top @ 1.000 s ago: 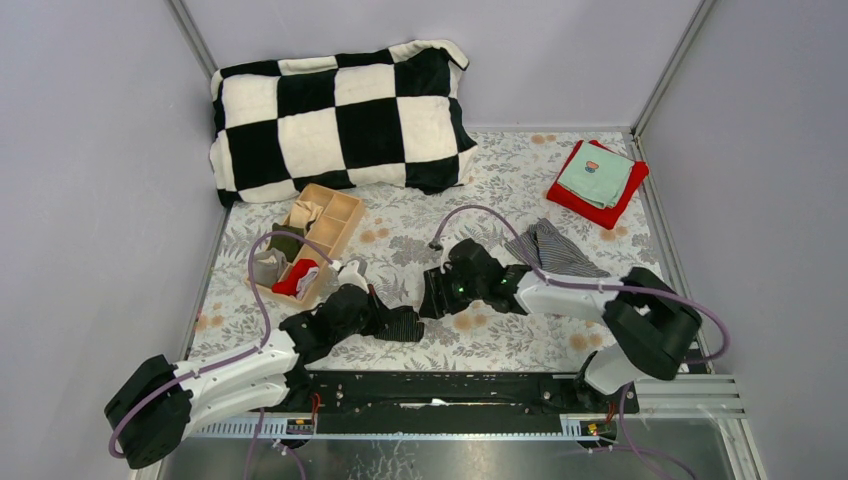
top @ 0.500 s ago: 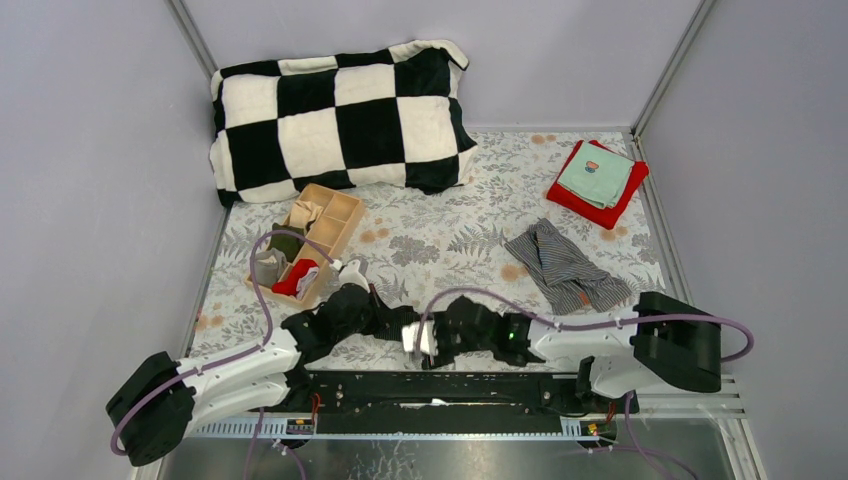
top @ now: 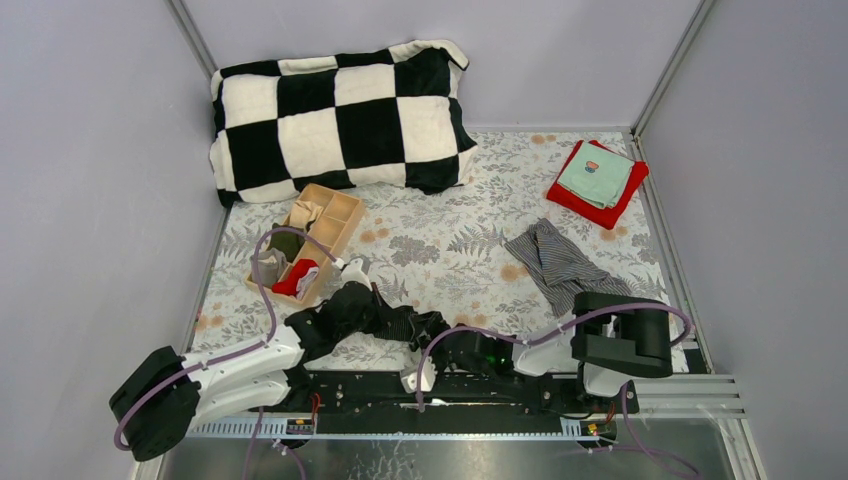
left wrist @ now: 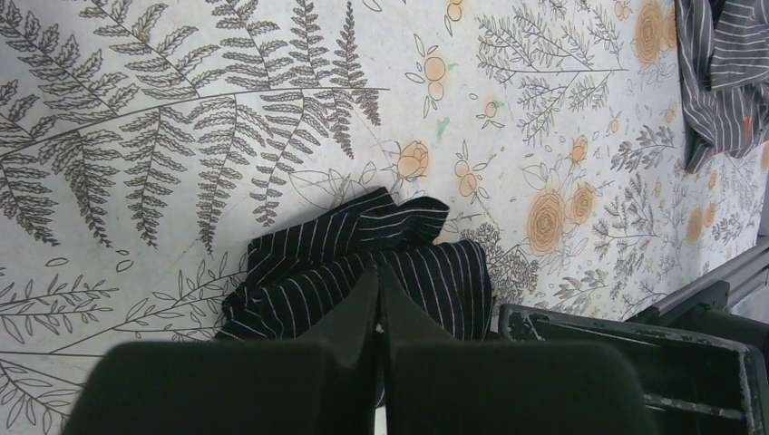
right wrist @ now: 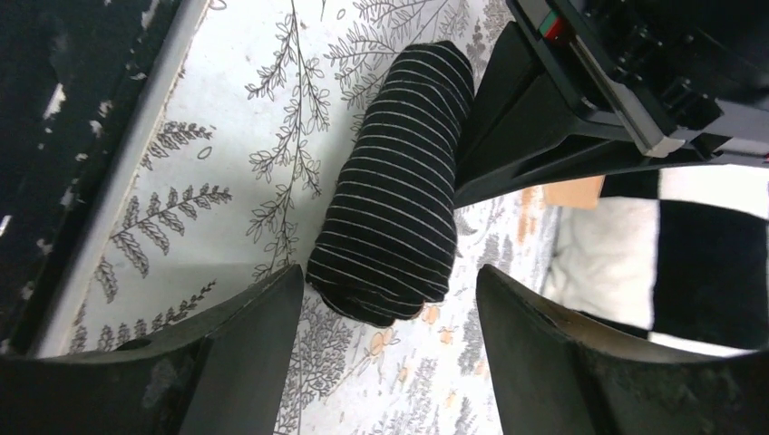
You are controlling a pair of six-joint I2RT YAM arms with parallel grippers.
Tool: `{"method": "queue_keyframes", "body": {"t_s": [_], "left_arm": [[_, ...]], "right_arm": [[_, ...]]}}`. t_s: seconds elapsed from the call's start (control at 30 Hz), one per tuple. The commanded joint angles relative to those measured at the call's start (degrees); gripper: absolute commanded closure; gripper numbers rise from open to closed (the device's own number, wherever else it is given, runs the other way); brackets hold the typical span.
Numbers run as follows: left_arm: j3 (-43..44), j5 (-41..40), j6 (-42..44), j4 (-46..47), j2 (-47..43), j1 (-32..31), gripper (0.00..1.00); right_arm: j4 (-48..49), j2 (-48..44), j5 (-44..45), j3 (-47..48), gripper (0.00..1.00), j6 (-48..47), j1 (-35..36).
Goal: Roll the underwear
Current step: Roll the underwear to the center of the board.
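Note:
The black pinstriped underwear (top: 418, 326) lies as a tight roll near the front edge of the table. It also shows in the left wrist view (left wrist: 363, 258) and the right wrist view (right wrist: 394, 217). My left gripper (top: 385, 318) is shut, its tips (left wrist: 378, 272) resting against the black cloth. Its fingers (right wrist: 494, 154) touch the roll's side. My right gripper (top: 420, 372) is open and empty, low at the front edge (right wrist: 390, 362), with the roll's near end just beyond its tips. The grey striped underwear (top: 562, 265) lies loose at the right (left wrist: 721, 72).
A checkered pillow (top: 340, 115) lies at the back. A wooden divided box (top: 335, 215) with rolled items stands at the left. A red cloth (top: 575, 195) with a teal cloth (top: 597, 175) on it lies at the back right. The black base rail (top: 480, 392) runs along the front.
My right arm has moved a little toward the front edge, its open gripper now low beside the roll. My left gripper has stayed on the roll.

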Motion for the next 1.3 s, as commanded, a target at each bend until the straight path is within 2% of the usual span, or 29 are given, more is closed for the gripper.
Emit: {"method": "queue_keyframes", "body": {"t_s": [0.0,0.13,0.27,0.4,0.53,0.67,0.7,0.8,0.9,1.07,1.27], "left_arm": [[-0.6,0.0,1.9,-4.8,1.7,-0.5,1.0],[-0.6,0.0,2.1,-4.7,1.9,-0.5,1.0],[-0.6,0.2,2.1,-4.7,1.8,-0.5,1.0],[-0.5,-0.4,2.1,-5.4,0.4,-0.5,1.0],[1.1,-2.4,2.7,-7.5,-3.6,-0.5,1.0],[4.2,-5.3,4.0,-10.7,-9.6,-0.4,1.0],[4.9,-5.8,4.3,-11.4,-11.4,-0.4,1.0],[6.8,-6.9,4.9,-13.1,-16.4,-0.4,0.92],[6.7,-3.7,5.8,-11.8,-19.5,-0.4,0.9],[2.5,3.0,6.0,-7.9,-17.3,-0.5,1.0],[-1.7,4.3,3.4,-8.2,-18.7,-0.5,1.0]], "right_arm": [[11.0,3.3,4.4,-1.0,0.23,-8.4,1.4],[11.4,5.1,3.7,-1.2,0.24,-8.6,1.9],[12.0,6.9,4.2,-0.8,0.32,-7.9,2.0],[12.2,8.5,7.2,-0.1,0.55,-3.6,2.0],[8.4,7.3,11.2,1.5,0.84,4.2,2.9],[1.1,6.5,16.4,4.5,0.98,10.8,5.4],[-1.3,6.7,18.1,5.3,0.99,12.1,6.2],[-6.9,7.7,21.0,8.2,1.0,17.4,8.4],[-10.9,7.7,20.9,10.3,1.0,21.7,9.6],[-11.5,6.3,20.4,11.2,1.0,24.2,9.8],[-11.5,6.3,20.3,11.2,1.0,25.0,9.8]]}}
